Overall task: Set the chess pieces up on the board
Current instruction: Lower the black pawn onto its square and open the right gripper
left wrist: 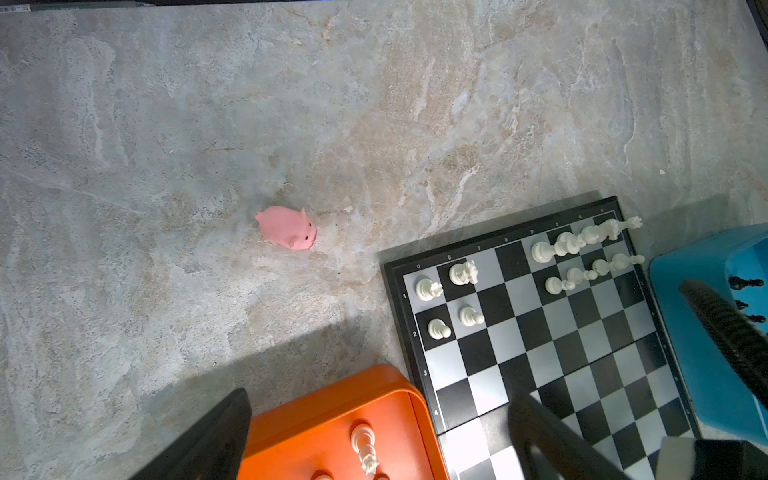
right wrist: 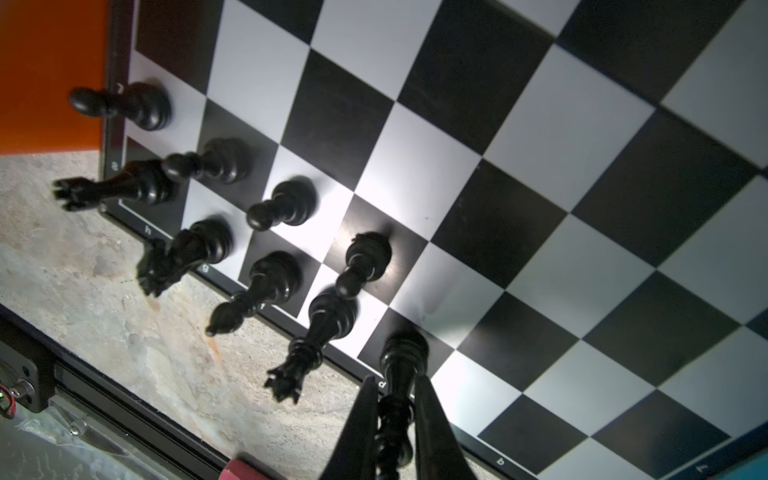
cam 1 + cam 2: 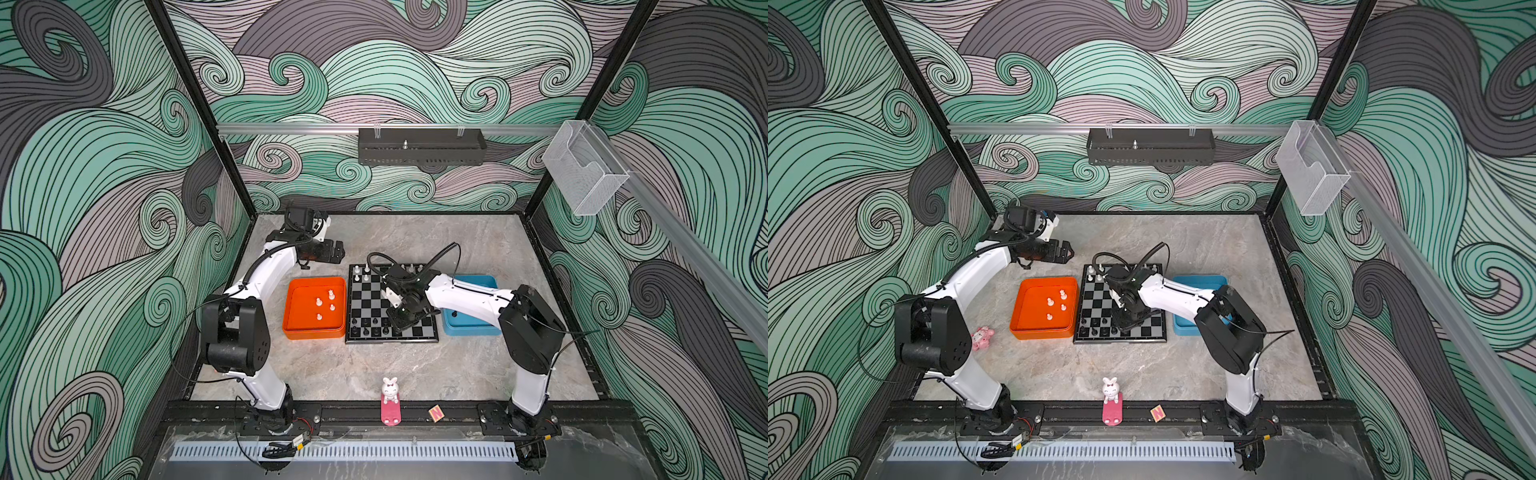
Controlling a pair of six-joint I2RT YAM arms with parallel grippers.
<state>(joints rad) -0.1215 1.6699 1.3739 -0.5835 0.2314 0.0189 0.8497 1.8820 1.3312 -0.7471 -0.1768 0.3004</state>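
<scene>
Chessman [image 2: 405, 353], tall and black, clenched in right tool [image 2: 394, 379], apparently for seating upright on back-rank square of chessboard [image 2: 519, 208]; left tool [image 3: 1066, 250] released, hovering clear.

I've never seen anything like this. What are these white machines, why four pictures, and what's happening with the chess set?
These are two robot arms fixed at the front of a table, each ending in a two-fingered hand. Two pictures look down on the scene from above, like a pair of eyes; the other two come from a camera on each arm's wrist. In the middle lies a chessboard, with an orange tray holding white pieces on one side and a blue tray on the other. A toy bunny stands at the front. The right hand is shut on a black piece at the board's near edge, beside other black pieces. The left hand hangs open and empty near the orange tray.
</scene>
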